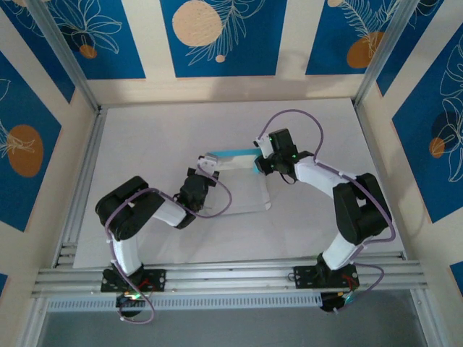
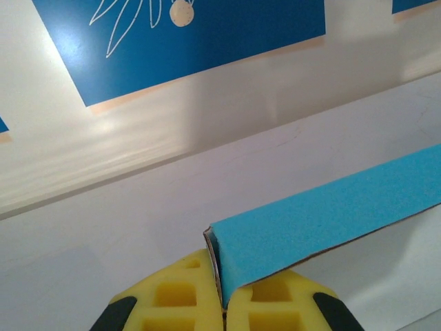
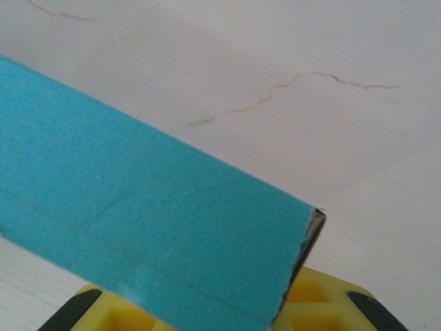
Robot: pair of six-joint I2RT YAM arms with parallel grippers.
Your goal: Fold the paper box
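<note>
Now my left claw (image 2: 222, 303) is pinched tight on the paper box (image 2: 324, 207), my right claw (image 3: 272, 310) closing on its other end.

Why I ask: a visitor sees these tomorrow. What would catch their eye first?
The bright blue flap of the box, raised off its white sheet mid-table between the two arms. The left gripper is shut on one end of it; the right gripper straddles the other end. Behind, blue wall panels with pale leaf prints ring the table.
</note>
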